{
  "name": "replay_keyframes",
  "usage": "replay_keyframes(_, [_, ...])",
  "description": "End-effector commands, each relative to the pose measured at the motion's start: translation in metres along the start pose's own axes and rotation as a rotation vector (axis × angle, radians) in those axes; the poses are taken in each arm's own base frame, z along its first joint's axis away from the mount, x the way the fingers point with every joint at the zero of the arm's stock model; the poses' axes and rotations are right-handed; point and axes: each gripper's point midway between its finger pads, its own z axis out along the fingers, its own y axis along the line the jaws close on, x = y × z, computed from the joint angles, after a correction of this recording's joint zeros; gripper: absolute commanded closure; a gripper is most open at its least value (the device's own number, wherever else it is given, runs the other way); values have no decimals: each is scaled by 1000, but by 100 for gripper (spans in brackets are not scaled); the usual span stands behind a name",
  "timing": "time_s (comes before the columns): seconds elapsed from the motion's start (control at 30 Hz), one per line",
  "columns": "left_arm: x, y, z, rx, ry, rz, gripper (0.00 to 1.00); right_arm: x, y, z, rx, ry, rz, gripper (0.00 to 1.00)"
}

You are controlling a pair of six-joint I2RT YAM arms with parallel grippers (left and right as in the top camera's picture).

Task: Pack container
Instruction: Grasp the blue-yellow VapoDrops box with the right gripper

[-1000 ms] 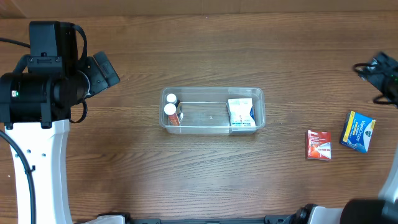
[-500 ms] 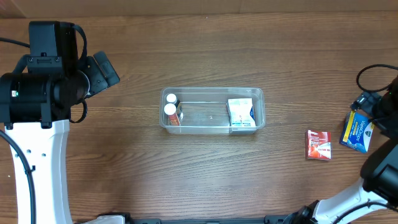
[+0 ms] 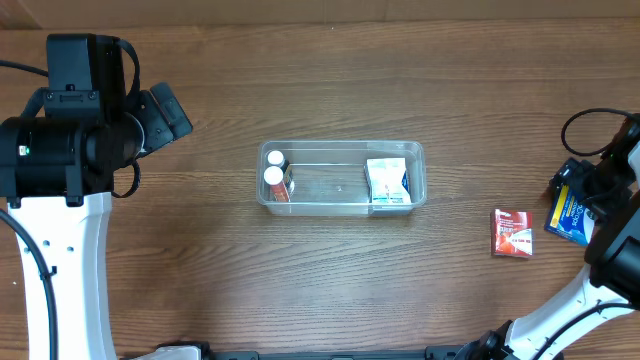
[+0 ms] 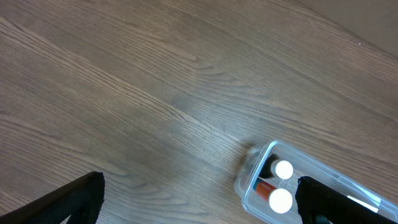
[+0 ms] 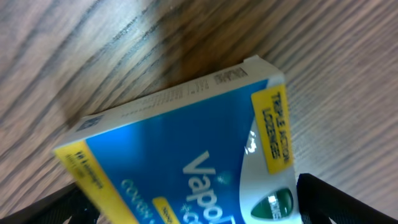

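Note:
The clear container [image 3: 342,207] sits at the table's middle; its left end shows in the left wrist view [image 4: 247,182]. It holds two white-capped bottles [image 3: 273,176] at the left end and a white and blue box [image 3: 387,182] at the right end. A blue and yellow lozenge box [image 3: 568,214] lies at the far right. My right gripper [image 5: 199,211] is open, with a finger on each side of that box [image 5: 186,149]. My left gripper [image 4: 199,205] is open and empty, raised at the far left, away from the container.
A small red packet [image 3: 512,232] lies on the table left of the blue box. The left arm's black body and white base [image 3: 60,200] fill the left edge. A black cable [image 3: 585,125] loops above the right arm.
My right arm has moved down and inward from the far right edge and now sits over the blue lozenge box. The left arm and the container have not moved.

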Motion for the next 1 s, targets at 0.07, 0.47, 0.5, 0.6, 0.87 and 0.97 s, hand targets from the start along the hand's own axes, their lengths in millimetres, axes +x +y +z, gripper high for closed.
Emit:
replay_keyframes(0.07, [-1, 0, 1, 2, 1, 16, 0, 9, -3, 18, 3, 32, -1, 0])
replay_keyframes(0.47, [-1, 0, 1, 2, 1, 16, 0, 9, 8, 18, -57, 32, 1, 28])
replay_keyframes(0.5, [-1, 0, 1, 2, 1, 16, 0, 8, 9, 17, -68, 31, 2, 28])
replay_keyframes(0.6, [-1, 0, 1, 2, 1, 17, 0, 5, 15, 11, -100, 28, 2, 29])
replay_keyframes(0.87, [-1, 0, 1, 2, 1, 19, 0, -14, 36, -71, -230, -115, -19, 28])
replay_keyframes(0.97, [-1, 0, 1, 2, 1, 19, 0, -10, 52, -117, -299, -196, -56, 27])
